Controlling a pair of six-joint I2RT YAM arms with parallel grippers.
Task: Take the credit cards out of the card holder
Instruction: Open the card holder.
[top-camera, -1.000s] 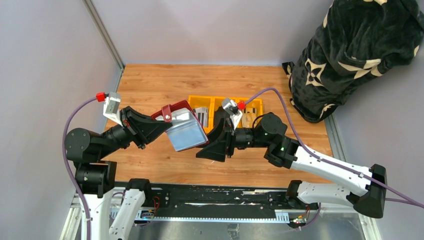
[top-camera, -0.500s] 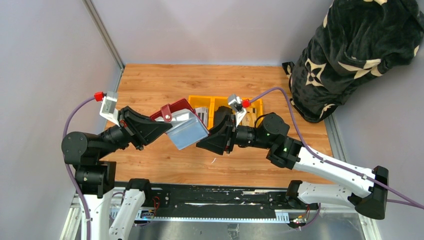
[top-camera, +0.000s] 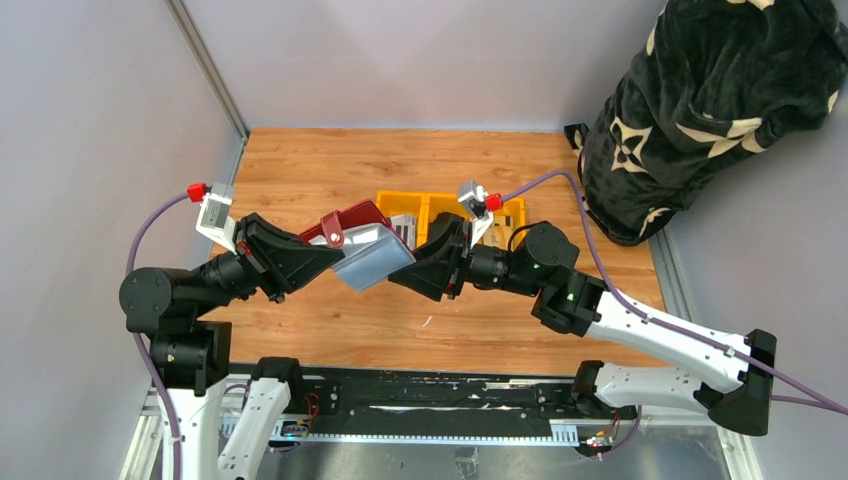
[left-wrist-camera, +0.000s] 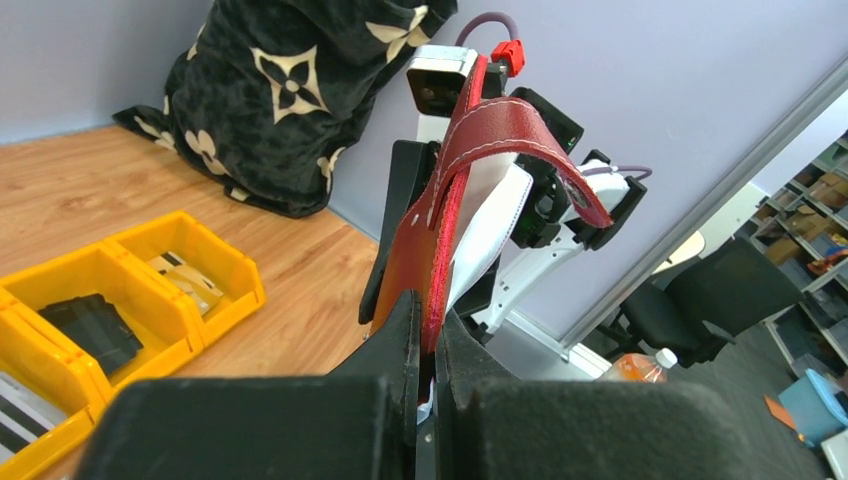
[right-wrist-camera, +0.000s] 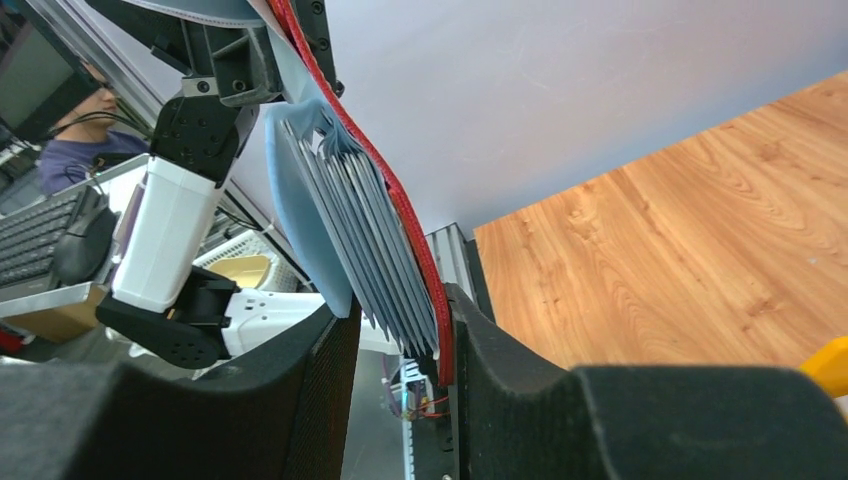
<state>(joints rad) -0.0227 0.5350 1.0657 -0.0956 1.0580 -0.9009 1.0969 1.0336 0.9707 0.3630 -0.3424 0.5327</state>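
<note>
The dark red card holder (top-camera: 350, 218) hangs above the table, and my left gripper (top-camera: 325, 252) is shut on its cover. In the left wrist view the red cover (left-wrist-camera: 410, 260) rises from between the pinched fingers (left-wrist-camera: 425, 320), with its snap tab drooping at the top. Pale blue-grey sleeves (top-camera: 368, 262) fan out toward my right gripper (top-camera: 405, 270). In the right wrist view that gripper (right-wrist-camera: 400, 330) is still part open round the sleeve stack (right-wrist-camera: 350, 220), with the red cover (right-wrist-camera: 385, 190) against one finger. Credit cards (top-camera: 402, 228) lie in the yellow bin; whether any sit inside the sleeves is hidden.
The yellow three-part bin (top-camera: 430, 198) stands just behind the grippers and holds striped and tan cards (left-wrist-camera: 185, 275) and a black folded item (left-wrist-camera: 95, 330). A black patterned blanket bundle (top-camera: 710, 100) fills the back right corner. Grey walls close in the left side and the back.
My right gripper has moved slightly toward the back of the table at the free end of the sleeves and narrowed around them. The left gripper has barely moved.
</note>
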